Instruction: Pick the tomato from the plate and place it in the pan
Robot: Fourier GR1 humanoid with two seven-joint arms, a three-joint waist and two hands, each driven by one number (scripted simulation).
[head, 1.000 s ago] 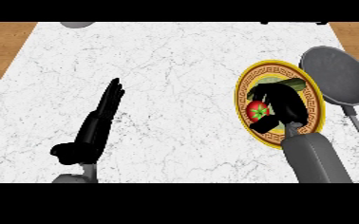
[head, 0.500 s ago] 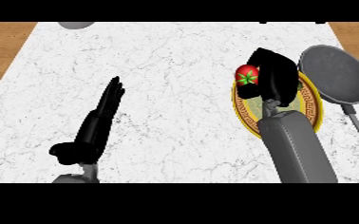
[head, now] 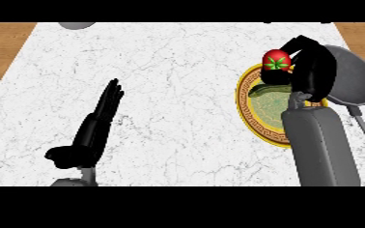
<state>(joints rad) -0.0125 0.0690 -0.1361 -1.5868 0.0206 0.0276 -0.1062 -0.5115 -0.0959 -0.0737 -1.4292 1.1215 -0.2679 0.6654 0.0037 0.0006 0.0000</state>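
**Tomato held above the plate**

Head view: The right hand has its black fingers curled round the round red tomato, above the far rim of the round gold-edged plate. The grey pan sits just beside the plate. The left hand rests on the white marble tabletop, fingers straight.

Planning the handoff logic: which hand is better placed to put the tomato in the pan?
Right. The right hand already holds the tomato beside the pan; the left hand rests open far across the counter.
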